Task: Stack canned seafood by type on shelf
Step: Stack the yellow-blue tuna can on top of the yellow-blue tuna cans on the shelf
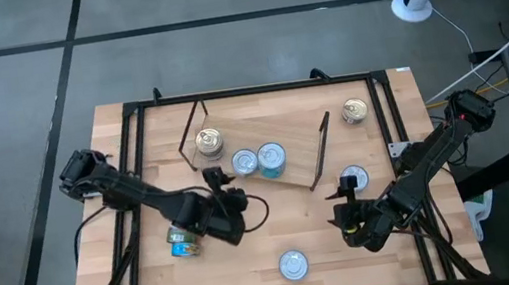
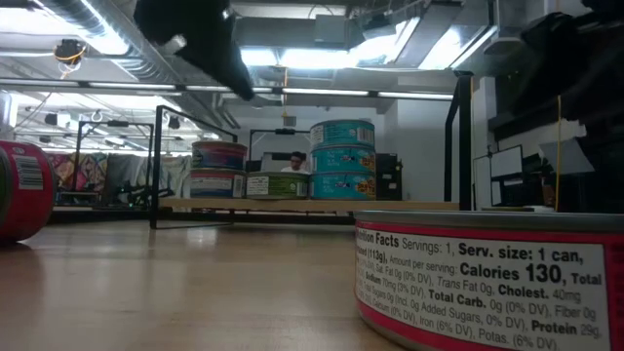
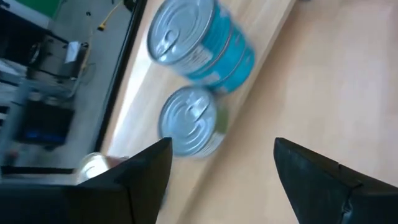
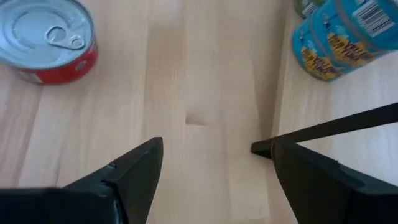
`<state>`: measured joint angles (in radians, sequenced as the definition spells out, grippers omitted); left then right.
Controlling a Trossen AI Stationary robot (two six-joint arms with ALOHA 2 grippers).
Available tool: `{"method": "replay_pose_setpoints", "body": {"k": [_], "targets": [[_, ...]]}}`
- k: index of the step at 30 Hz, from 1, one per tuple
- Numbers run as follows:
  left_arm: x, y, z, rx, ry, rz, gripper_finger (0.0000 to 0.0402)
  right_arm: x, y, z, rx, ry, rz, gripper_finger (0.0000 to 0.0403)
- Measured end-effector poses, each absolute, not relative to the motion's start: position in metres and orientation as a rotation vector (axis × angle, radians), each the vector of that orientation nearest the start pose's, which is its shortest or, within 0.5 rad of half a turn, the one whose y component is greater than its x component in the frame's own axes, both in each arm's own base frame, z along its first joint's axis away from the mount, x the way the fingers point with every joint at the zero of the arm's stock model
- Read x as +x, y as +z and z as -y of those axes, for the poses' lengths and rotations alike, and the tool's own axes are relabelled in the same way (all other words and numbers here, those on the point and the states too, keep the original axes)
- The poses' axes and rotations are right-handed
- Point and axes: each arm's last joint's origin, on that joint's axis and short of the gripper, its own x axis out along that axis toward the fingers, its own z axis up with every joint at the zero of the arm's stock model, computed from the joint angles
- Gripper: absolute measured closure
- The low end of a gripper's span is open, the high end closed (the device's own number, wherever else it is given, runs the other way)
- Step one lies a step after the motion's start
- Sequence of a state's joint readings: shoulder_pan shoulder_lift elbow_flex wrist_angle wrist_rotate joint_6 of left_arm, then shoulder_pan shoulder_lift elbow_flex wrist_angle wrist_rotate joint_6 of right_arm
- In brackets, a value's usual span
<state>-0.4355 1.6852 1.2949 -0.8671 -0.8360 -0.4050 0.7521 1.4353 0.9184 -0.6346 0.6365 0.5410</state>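
**Both jaws open and empty; sorting partly done, loose tins waiting**

Jaws: left gripper [image 1: 226, 199] stands spread wide with nothing between its fingers, hovering just off the near edge of the shelf [image 1: 283, 130]. Right gripper [image 1: 346, 202] likewise stands apart and empty, well above the bare tabletop [image 1: 261, 253] beyond the shelf's right wire leg.

Stock on shelf: teal stack [image 1: 271, 159], at least two tins high in the left wrist view; a single silver-lidded tin [image 1: 244, 162] touching or just beside it; a gold-lidded stack [image 1: 209, 143] near the left wire leg.

Stock off shelf: a gold-lidded tin [image 1: 355, 110] near the table's far right; a red tin [image 1: 354, 178] close to the right gripper; another red tin [image 1: 293, 265] near the front edge; a blue-labelled tin [image 1: 183, 240] partly hidden under the left arm.

Step in hand, as judged: between placements, neither arm carrying.

Next move, as judged: the right gripper is best placed for the nearby red tin. It needs to come down square over the lid, close on the sides, then lift clear of the wire leg before setting down on bare board, apart from the teal stack.
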Motion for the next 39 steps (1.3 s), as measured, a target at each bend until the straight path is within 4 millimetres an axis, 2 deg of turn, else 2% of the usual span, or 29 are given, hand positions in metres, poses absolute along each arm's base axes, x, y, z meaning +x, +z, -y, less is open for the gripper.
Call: {"method": "replay_pose_setpoints", "body": {"k": [12,22,31,39], "targets": [[0.296,0.245,0.148,0.203,0.479,-0.844,0.0125,0.207,0.215,-0.167,-0.270,-0.178,-0.800,0.0103],[0.273,0.238,0.186,0.023,0.075,-1.128,0.0125,0.215,0.220,-0.171,-0.316,-0.118,-0.740,0.0103],[0.240,0.232,0.195,0.002,0.091,-1.387,0.0125,0.225,0.219,-0.159,-0.253,-0.118,-0.781,0.0103],[0.221,0.232,0.204,0.046,0.086,-1.471,0.0125,0.231,0.219,-0.151,-0.229,-0.137,-0.797,0.0103]]}}
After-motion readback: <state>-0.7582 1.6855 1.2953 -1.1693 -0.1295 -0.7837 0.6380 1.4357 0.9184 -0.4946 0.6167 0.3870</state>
